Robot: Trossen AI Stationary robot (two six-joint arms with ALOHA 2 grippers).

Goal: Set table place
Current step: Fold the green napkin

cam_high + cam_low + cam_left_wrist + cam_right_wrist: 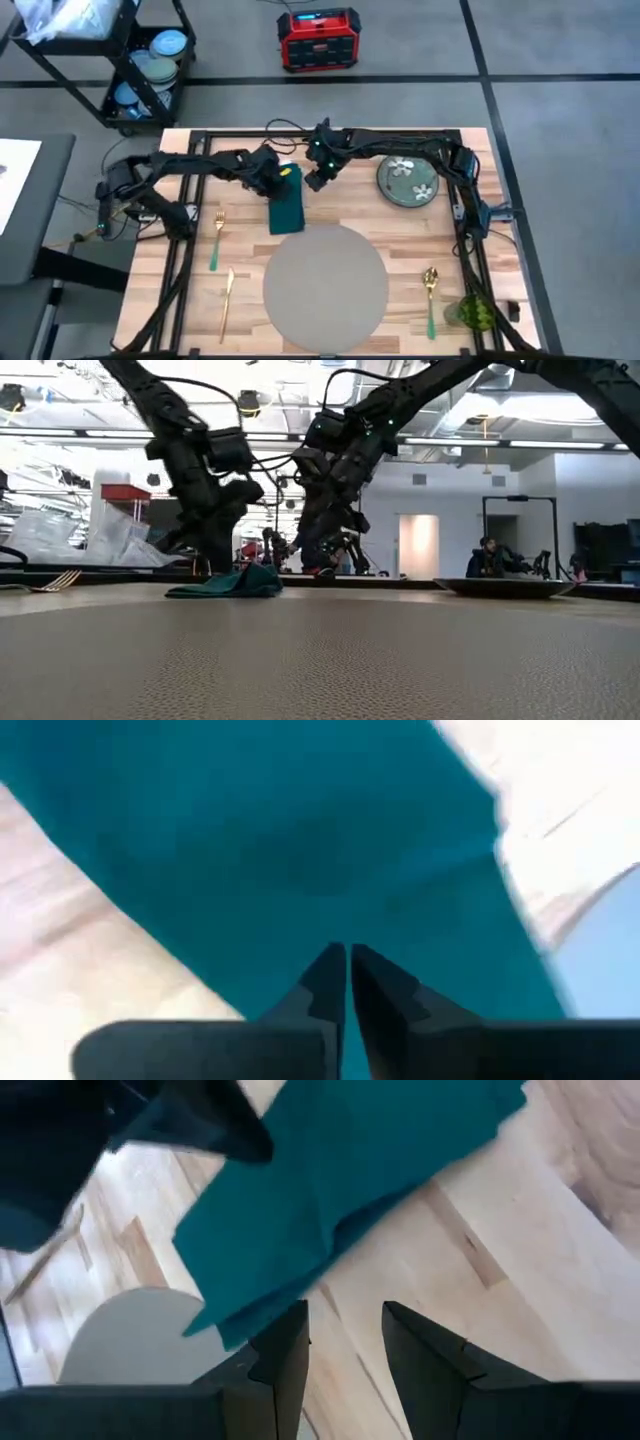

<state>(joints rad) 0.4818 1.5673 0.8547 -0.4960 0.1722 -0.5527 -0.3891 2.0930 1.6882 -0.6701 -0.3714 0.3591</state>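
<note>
Butcher-block table, black-framed, on a grey floor; a black wheeled cart of dishes and a red box-shaped unit stand beyond its far edge. Placement: the round grey placemat lies flat at the near middle, nothing on it. Dark green napkin: folded, at the mat's far-left rim, not yet squared beside it. Left gripper: on the napkin's far end, fingers pressed nearly together with cloth filling the view beneath, so probably pinching it, though the hold itself is not visible. Right gripper: fingers a moderate gap apart, holding nothing, hanging just beside the napkin's far-right corner. Flowered grey-green plate: far right of the mat, well apart from it, not yet set. Green-handled fork and gold knife: left of the mat. Green-handled spoon and a green glass, the latter hard to make out: right of the mat. Judged state: early; napkin in hand, plate and cutlery alignment left. Obstruction: both arms crowd the napkin's far end, beyond the mat.
</note>
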